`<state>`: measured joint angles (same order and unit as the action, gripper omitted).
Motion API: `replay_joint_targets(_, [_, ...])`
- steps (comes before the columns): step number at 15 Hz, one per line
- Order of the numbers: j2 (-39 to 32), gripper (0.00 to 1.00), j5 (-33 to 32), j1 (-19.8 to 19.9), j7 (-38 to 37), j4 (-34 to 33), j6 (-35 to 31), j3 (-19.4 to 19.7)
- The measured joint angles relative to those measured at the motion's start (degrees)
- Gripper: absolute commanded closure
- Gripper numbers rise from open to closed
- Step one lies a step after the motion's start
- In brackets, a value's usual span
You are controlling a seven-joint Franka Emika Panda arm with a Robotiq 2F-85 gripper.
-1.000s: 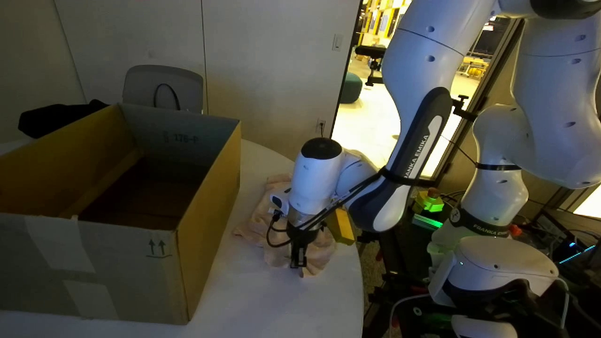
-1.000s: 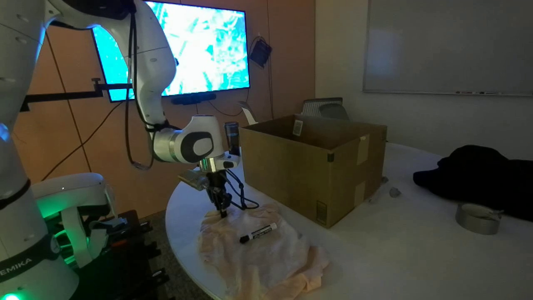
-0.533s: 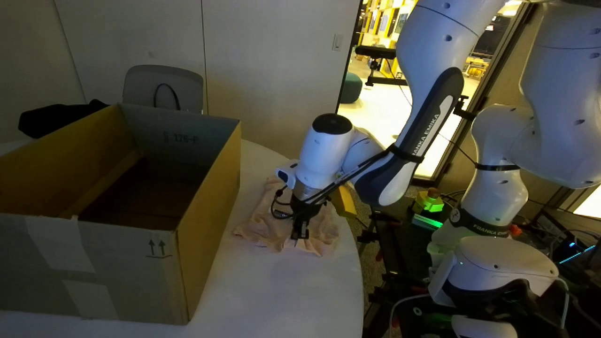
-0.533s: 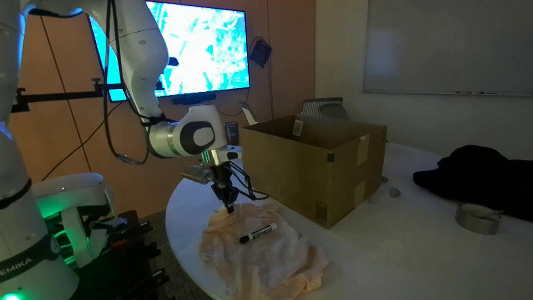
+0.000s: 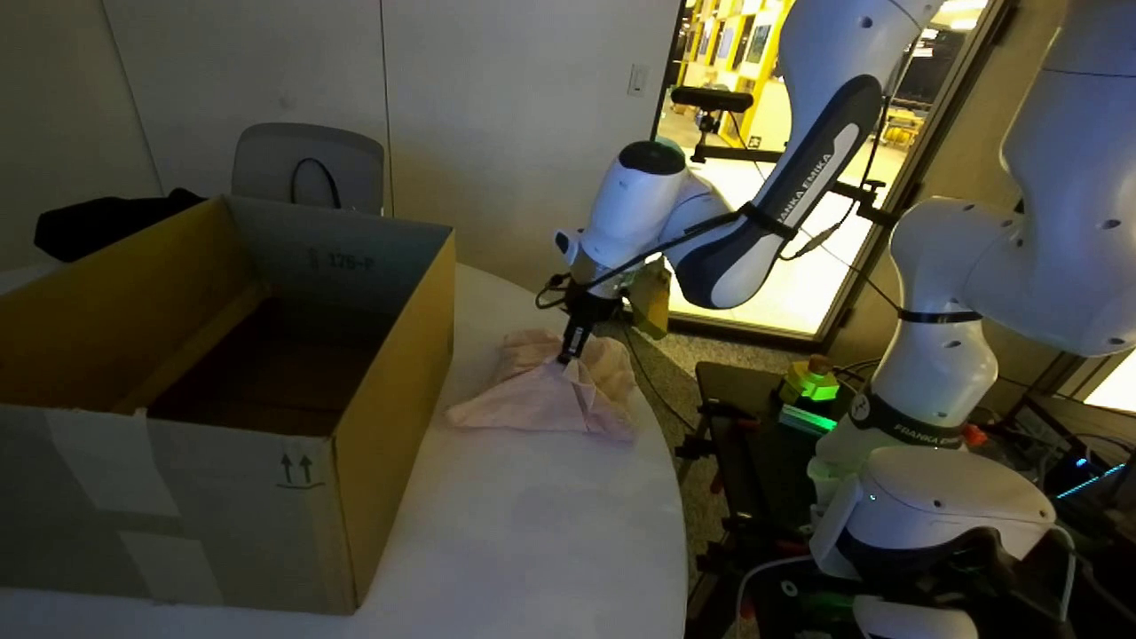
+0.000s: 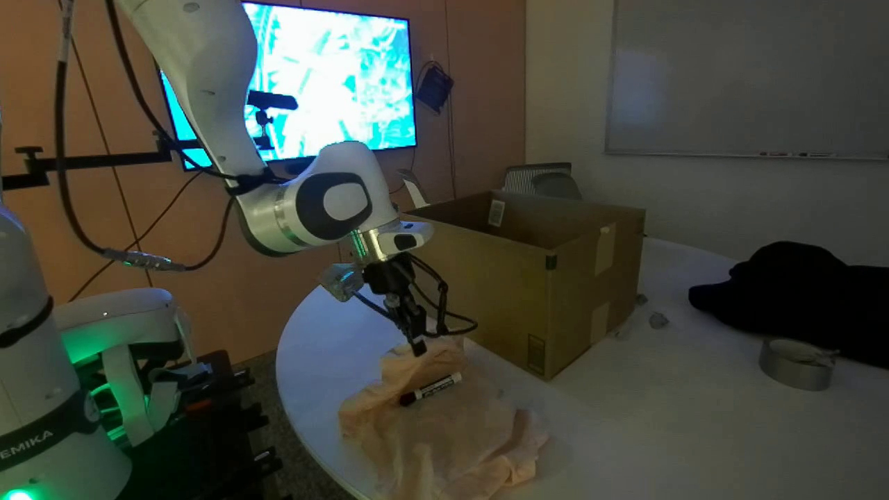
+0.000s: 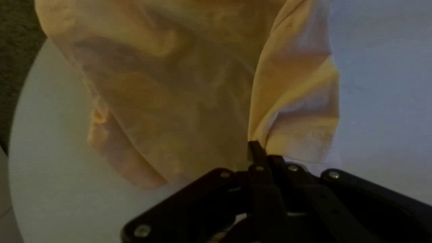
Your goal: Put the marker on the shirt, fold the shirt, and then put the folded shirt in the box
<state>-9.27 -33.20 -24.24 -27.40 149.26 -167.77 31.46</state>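
A pale pink-orange shirt lies crumpled on the white table in both exterior views (image 5: 532,399) (image 6: 472,430). It also fills much of the wrist view (image 7: 189,101). My gripper (image 5: 566,358) is shut on an edge of the shirt and holds it raised above the table. The gripper also shows in an exterior view (image 6: 418,347) and in the wrist view (image 7: 265,152), where cloth runs into the fingertips. A black and white marker (image 6: 430,389) lies on the shirt, just in front of the raised part; it is hidden in the wrist view. The open cardboard box (image 5: 390,417) stands beside the shirt.
The box wall (image 6: 479,292) rises close to the gripper's side. A grey tape roll (image 6: 797,364) and a black cloth (image 6: 785,298) lie on the table past the box. The round table's edge (image 5: 679,497) runs close beside the shirt. A chair (image 5: 306,164) stands behind the box.
My gripper has risen, tilted and moved across the shirt, carrying the held edge up and over. The near part of the shirt is lifted into a tent. The marker has stayed in place.
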Motion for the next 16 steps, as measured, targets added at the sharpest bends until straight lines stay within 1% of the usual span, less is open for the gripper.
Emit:
replay_joint_targets(3, [-0.1,0.99,-0.8,0.7,-3.3,0.1,0.6,4.7])
replay_joint_targets(5, [-0.4,0.99,-2.3,0.7,-5.6,0.3,1.9,6.9])
replay_joint_targets(6, [-0.5,0.91,-3.1,0.7,-6.7,0.4,2.6,7.6])
replay_joint_targets(7, [-0.6,0.70,-4.1,0.6,-7.7,0.5,3.5,8.1])
replay_joint_targets(9, [-0.8,0.56,-4.5,0.5,-8.6,0.9,5.1,8.2])
replay_joint_targets(10, [-0.8,0.47,-4.5,0.5,-8.7,1.2,5.6,8.2])
replay_joint_targets(14, [-0.8,0.18,-4.1,0.7,-8.6,2.0,6.2,8.2])
replay_joint_targets(15, [-0.8,0.12,-4.0,1.0,-8.6,2.0,6.2,8.2])
replay_joint_targets(16, [-0.8,0.03,-4.1,2.5,-8.7,2.0,6.2,7.3])
